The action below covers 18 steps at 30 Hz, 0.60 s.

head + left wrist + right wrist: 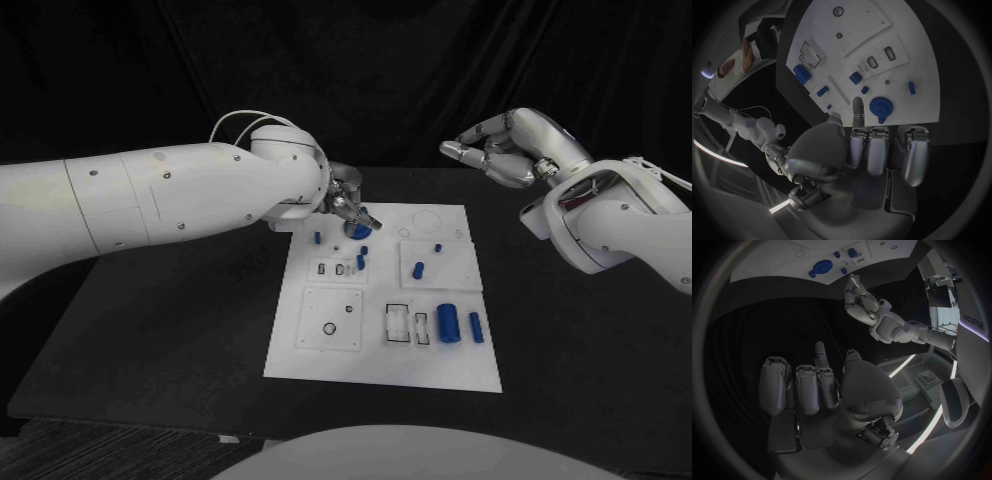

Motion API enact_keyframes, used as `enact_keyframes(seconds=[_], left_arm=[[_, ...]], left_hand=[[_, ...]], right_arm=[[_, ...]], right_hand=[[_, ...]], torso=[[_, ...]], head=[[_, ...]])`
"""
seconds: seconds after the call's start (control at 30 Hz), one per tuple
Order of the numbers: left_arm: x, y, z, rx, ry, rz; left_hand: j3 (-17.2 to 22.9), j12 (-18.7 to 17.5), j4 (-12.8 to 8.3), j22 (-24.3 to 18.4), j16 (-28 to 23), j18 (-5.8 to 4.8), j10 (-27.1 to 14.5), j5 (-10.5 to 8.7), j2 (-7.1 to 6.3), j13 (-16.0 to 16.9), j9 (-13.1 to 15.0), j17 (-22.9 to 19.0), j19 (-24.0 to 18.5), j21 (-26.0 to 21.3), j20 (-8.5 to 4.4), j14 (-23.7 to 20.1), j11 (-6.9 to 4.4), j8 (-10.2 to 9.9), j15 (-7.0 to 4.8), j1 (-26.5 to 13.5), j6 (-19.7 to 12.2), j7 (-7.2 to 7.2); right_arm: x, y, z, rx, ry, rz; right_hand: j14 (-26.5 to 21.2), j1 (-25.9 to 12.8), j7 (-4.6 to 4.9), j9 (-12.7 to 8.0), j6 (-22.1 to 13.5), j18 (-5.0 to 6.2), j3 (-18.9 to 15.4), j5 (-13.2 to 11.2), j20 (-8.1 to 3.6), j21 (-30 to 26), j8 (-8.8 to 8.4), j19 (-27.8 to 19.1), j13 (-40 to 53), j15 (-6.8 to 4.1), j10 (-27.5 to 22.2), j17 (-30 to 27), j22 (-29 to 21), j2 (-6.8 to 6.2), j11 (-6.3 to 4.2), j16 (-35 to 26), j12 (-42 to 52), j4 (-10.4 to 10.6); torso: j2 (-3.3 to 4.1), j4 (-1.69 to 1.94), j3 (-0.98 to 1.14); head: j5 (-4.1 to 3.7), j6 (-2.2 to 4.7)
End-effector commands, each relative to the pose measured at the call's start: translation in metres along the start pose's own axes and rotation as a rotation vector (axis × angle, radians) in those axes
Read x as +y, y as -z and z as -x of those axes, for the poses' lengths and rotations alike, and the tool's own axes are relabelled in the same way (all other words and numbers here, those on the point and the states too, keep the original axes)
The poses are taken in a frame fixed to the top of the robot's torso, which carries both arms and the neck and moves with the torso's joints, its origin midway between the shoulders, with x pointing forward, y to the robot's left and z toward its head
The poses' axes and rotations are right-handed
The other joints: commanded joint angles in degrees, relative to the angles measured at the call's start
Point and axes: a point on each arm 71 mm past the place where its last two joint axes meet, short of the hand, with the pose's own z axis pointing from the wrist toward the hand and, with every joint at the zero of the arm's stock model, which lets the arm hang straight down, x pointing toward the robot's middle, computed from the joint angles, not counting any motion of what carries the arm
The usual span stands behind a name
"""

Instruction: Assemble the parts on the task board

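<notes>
Black table, white task board, left robot hand partly hidden behind its arm

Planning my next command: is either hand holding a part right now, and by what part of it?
Nothing is held. The left hand hovers by the round blue gear on the task board, fingers curled. The right hand is curled, off the board.

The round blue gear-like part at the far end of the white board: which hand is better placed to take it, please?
The left hand: it hovers right at the round blue gear-like part, fingers curled, while the right hand is raised beyond the white board.
</notes>
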Motion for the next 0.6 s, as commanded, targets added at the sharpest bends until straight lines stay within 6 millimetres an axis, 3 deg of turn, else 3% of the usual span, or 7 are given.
enact_keyframes(seconds=[0.03, 0.27, 0.4, 0.6], left_arm=[[0.003, -0.002, -0.003, 0.075, 0.003, 0.067], [0.002, -0.008, -0.004, 0.093, -0.003, 0.085], [0.000, -0.013, -0.008, 0.104, -0.003, 0.086], [-0.002, -0.018, -0.012, 0.109, 0.002, 0.088]], left_hand=[[0.64, 0.80, -1.13, 15.52, 0.59, -0.06, 6.60, 1.01, 0.07, 15.13, 1.25, 15.22, 5.93, 1.03, -0.30, 6.63, -0.89, 0.71, -0.64, 0.90, 0.45, -0.22], [1.17, 0.80, -1.40, 15.52, 0.59, -0.06, 6.60, 0.68, 0.24, 15.13, 1.86, 15.22, 5.93, 1.03, -0.49, 6.63, -1.00, 0.23, -0.80, 1.42, 0.29, -0.26], [1.25, 0.80, -1.29, 15.52, 0.59, -0.06, 6.60, 0.45, 0.36, 15.13, 2.00, 15.22, 5.93, 1.03, -0.52, 6.63, -1.00, 0.05, -0.82, 1.32, 0.29, -0.25], [1.49, 0.80, -1.33, 15.52, 0.59, -0.06, 6.60, 0.37, 0.52, 15.13, 2.15, 15.22, 5.93, 1.03, -0.56, 6.63, -1.00, -0.32, -0.84, 1.44, 0.17, -0.22]], right_arm=[[-0.003, 0.000, -0.002, 0.021, 0.001, -0.034], [-0.006, 0.001, -0.004, 0.029, 0.001, -0.045], [-0.007, 0.001, -0.007, 0.035, 0.000, -0.050], [-0.008, 0.002, -0.008, 0.040, -0.001, -0.054]], right_hand=[[4.69, 0.92, 0.12, -0.64, 0.10, -1.49, -1.37, 1.20, 0.40, 0.82, -0.12, 2.49, 15.45, -0.11, 6.17, 10.54, 12.28, 0.26, -0.02, 1.12, 0.95, 0.20], [4.67, 1.08, 0.13, -0.66, 0.07, -1.49, -1.41, 1.31, 0.41, 0.81, -0.15, 2.48, 15.45, -0.10, 6.17, 10.46, 12.27, 0.24, 0.00, 1.07, 0.95, 0.17], [4.73, 1.24, 0.14, -0.69, 0.03, -1.52, -1.43, 1.47, 0.41, 0.94, -0.18, 2.53, 15.45, -0.09, 6.17, 10.70, 12.32, 0.27, 0.01, 1.22, 0.95, 0.17], [4.71, 1.35, 0.15, -0.70, 0.00, -1.52, -1.46, 1.61, 0.42, 0.94, -0.21, 2.54, 15.45, -0.09, 6.17, 10.63, 12.32, 0.30, 0.02, 1.18, 0.95, 0.18]], torso=[[-0.07, 0.05, -0.01], [-0.11, 0.06, 0.14], [-0.11, 0.06, 0.02], [-0.09, 0.15, 0.02]], head=[[-0.03, -0.19], [0.00, -0.78], [0.05, -0.94], [0.32, -1.29]])
